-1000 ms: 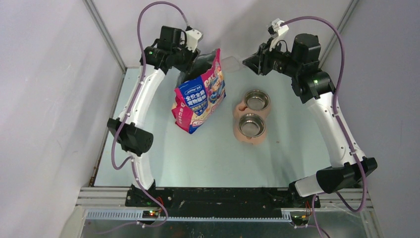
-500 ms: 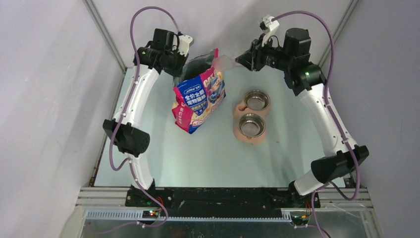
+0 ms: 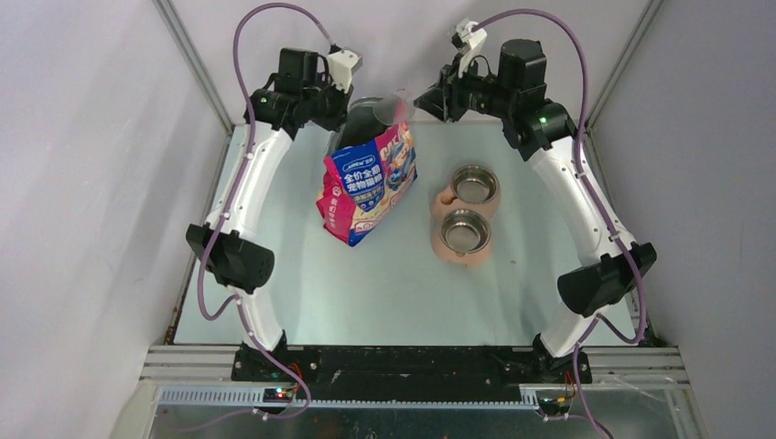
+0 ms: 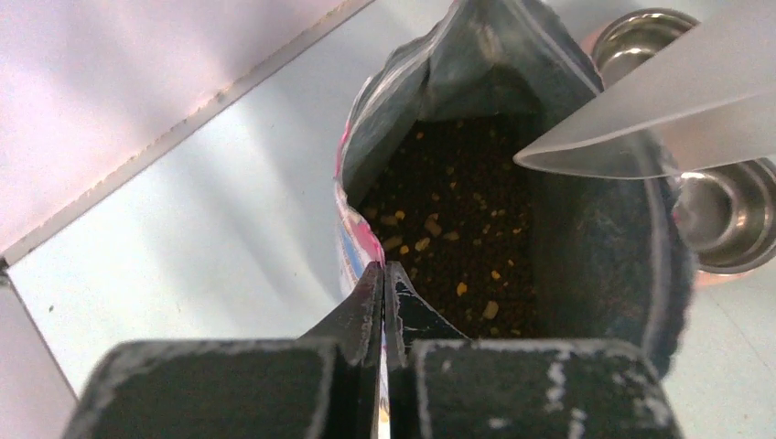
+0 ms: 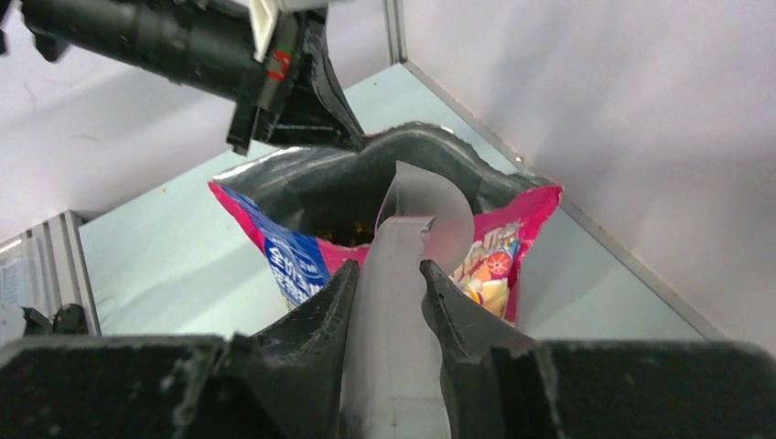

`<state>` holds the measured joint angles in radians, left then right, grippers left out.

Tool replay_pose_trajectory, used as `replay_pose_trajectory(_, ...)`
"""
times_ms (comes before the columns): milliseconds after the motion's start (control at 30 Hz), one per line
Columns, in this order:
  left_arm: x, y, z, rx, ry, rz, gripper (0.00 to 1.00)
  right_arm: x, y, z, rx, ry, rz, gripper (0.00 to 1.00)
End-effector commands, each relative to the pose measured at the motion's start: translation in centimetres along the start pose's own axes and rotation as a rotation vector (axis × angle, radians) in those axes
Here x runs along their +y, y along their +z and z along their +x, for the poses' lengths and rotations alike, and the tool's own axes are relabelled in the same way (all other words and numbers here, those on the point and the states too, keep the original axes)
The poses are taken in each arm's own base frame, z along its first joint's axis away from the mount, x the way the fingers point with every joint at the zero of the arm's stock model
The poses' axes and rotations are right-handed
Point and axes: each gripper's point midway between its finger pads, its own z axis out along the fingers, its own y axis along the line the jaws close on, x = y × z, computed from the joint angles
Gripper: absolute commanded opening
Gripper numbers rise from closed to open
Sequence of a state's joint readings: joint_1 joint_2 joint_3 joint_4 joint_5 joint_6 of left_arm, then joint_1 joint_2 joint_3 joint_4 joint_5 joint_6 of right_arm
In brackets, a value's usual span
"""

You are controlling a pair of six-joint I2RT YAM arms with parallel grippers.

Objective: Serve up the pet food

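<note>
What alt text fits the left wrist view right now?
The left gripper, jaws shut, pinches the rim of an open bag, looking down onto dark brown kibble inside. A clear scoop reaches in from the upper right over the bag mouth, with two steel bowls beyond it.

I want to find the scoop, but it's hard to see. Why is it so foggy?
Left wrist view: the clear scoop is near the lens, a pale blurry wedge; the pet food in the bag looks sharper. Right wrist view: it is frosted and see-through. Top view: a faint smudge.
</note>
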<state>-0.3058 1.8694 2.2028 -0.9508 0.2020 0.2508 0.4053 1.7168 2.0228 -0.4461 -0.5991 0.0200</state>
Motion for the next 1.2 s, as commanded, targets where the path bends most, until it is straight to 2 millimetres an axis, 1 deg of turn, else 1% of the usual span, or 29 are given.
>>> replay_pose_trajectory(0,-3.0,-4.6,-7.6,-0.305,0.084,0.060,0.00,0.4,-1.6,1.4,0.051,-0.056,-0.004,0.00)
replay_pose_trajectory(33,-3.5,-4.1,-6.8,-0.288,0.085,0.075,0.00,0.7,-2.0,1.6,0.063,-0.073,-0.008,0.00)
replay_pose_trajectory(67,-4.4,-4.8,-7.2,-0.310,0.106,0.082,0.00,0.9,-2.2,2.8,0.103,-0.060,-0.012,0.00)
replay_pose_trajectory(100,-4.5,-4.4,-6.6,-0.292,0.112,0.068,0.00,1.2,-2.5,3.1,0.118,-0.070,-0.021,0.00)
replay_pose_trajectory(133,-5.2,-4.7,-6.7,-0.292,0.129,0.061,0.00,1.4,-2.8,4.1,0.152,-0.052,-0.025,0.00)
replay_pose_trajectory(167,-4.7,-4.5,-6.3,-0.273,0.125,0.014,0.00,1.7,-3.1,4.2,0.161,-0.057,-0.029,0.00)
replay_pose_trajectory(200,-4.9,-4.5,-6.2,-0.266,0.119,-0.005,0.00,2.0,-3.4,4.9,0.185,-0.045,-0.032,0.00)
replay_pose_trajectory(233,-4.1,-4.5,-6.2,-0.255,0.106,-0.052,0.07,2.2,-3.7,5.0,0.191,-0.051,-0.031,0.00)
replay_pose_trajectory(267,-4.0,-4.5,-5.9,-0.240,0.082,-0.068,0.15,2.4,-4.0,5.4,0.211,-0.043,-0.030,0.00)
replay_pose_trajectory(300,-3.4,-4.2,-5.3,-0.204,0.064,-0.102,0.35,2.6,-4.3,5.4,0.215,-0.052,-0.026,0.00)
replay_pose_trajectory(333,-3.2,-4.2,-5.2,-0.188,0.046,-0.115,0.42,2.6,-4.5,6.0,0.233,-0.049,-0.019,0.00)
replay_pose_trajectory(367,-3.2,-3.9,-4.5,-0.143,0.041,-0.110,0.54,2.9,-4.8,6.3,0.241,-0.049,-0.019,0.00)
replay_pose_trajectory(400,-3.0,-3.7,-4.1,-0.115,0.034,-0.122,0.60,2.9,-4.9,6.6,0.249,-0.050,-0.012,0.00)
replay_pose_trajectory(467,-2.5,-3.3,-3.1,-0.059,0.014,-0.153,0.64,3.2,-5.4,7.0,0.256,-0.051,-0.010,0.00)
replay_pose_trajectory(533,-1.8,-3.3,-2.5,-0.049,0.009,-0.192,0.67,3.5,-5.8,7.4,0.263,-0.051,-0.009,0.00)
replay_pose_trajectory(600,-1.4,-3.9,-2.6,-0.070,0.016,-0.222,0.70,3.5,-6.1,7.6,0.270,-0.060,0.000,0.00)
replay_pose_trajectory(700,-1.3,-4.9,-2.7,-0.093,0.043,-0.230,0.75,3.1,-6.5,8.2,0.289,-0.069,0.023,0.00)
replay_pose_trajectory(800,-1.2,-4.7,-1.4,-0.038,0.050,-0.238,0.77,2.8,-6.9,8.5,0.295,-0.071,0.042,0.00)
replay_pose_trajectory(867,-0.8,-4.1,-0.2,0.017,0.033,-0.259,0.77,2.8,-7.1,8.6,0.297,-0.070,0.044,0.00)
replay_pose_trajectory(900,-0.7,-3.4,0.6,0.049,0.017,-0.266,0.77,2.8,-7.1,8.8,0.300,-0.069,0.043,0.00)
replay_pose_trajectory(933,-0.3,-3.2,1.0,0.064,0.005,-0.285,0.77,2.8,-7.2,8.8,0.300,-0.070,0.044,0.00)
replay_pose_trajectory(1000,0.2,-1.9,2.2,0.104,-0.031,-0.299,0.76,2.9,-7.4,9.2,0.308,-0.067,0.043,0.00)
replay_pose_trajectory(1067,0.3,-1.1,2.4,0.112,-0.066,-0.291,0.75,3.0,-7.6,9.2,0.308,-0.067,0.045,0.00)
replay_pose_trajectory(1100,0.1,-0.8,2.3,0.108,-0.076,-0.271,0.73,3.0,-7.6,9.5,0.312,-0.063,0.044,0.00)
replay_pose_trajectory(1133,-0.2,-0.3,2.2,0.108,-0.080,-0.249,0.69,3.1,-7.7,9.6,0.313,-0.062,0.045,0.00)
replay_pose_trajectory(1167,-1.0,0.2,2.1,0.102,-0.082,-0.192,0.63,3.2,-7.7,9.6,0.313,-0.061,0.044,0.00)
